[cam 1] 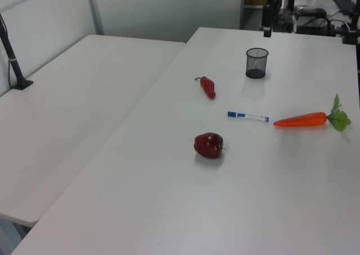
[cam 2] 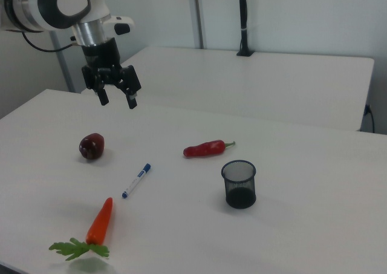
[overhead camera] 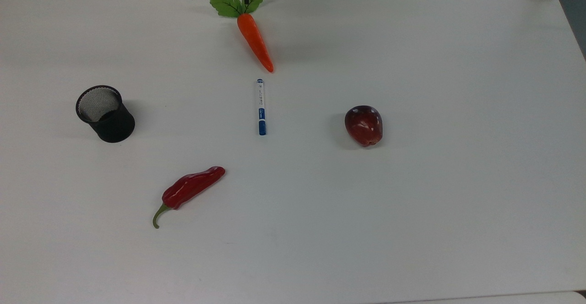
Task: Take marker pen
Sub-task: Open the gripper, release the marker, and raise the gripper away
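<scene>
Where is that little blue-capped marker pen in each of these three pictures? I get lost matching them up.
Top view: the marker pen lies near the middle, cap toward the bottom, just below the carrot tip.
Left view: the pen lies right of centre, its tail end beside the carrot tip.
Right view: the pen lies left of centre, above the carrot.
Shared landmark: the carrot.

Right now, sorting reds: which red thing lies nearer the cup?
The chili, long with a green stem; the round apple lies beyond the pen from the cup.
</scene>
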`<state>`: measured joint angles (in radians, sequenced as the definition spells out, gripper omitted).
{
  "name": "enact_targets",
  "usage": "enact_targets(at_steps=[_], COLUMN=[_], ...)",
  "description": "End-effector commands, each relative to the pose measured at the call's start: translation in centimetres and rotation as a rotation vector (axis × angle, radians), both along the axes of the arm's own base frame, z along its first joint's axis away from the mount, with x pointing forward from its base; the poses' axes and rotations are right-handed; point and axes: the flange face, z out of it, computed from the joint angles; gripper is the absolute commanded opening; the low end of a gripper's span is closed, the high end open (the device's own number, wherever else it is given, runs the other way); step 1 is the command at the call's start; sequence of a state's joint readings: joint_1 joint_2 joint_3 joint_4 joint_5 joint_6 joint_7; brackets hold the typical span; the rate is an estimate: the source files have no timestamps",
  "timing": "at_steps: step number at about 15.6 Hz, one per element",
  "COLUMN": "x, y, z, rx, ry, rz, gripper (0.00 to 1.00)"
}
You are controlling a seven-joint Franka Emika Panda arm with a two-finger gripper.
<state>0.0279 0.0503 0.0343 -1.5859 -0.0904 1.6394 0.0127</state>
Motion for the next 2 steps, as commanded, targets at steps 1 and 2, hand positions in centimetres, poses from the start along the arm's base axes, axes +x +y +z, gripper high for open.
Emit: enact_targets(at_steps=[1, 2], x=[-1.15, -1.08], y=[-0.15, -0.20], z=[0.16, 0.23], rx=[-0.005, -0.002], ry=[0.017, 0.014], rz=[-0.017, -0.019], gripper=[1.00, 1.00])
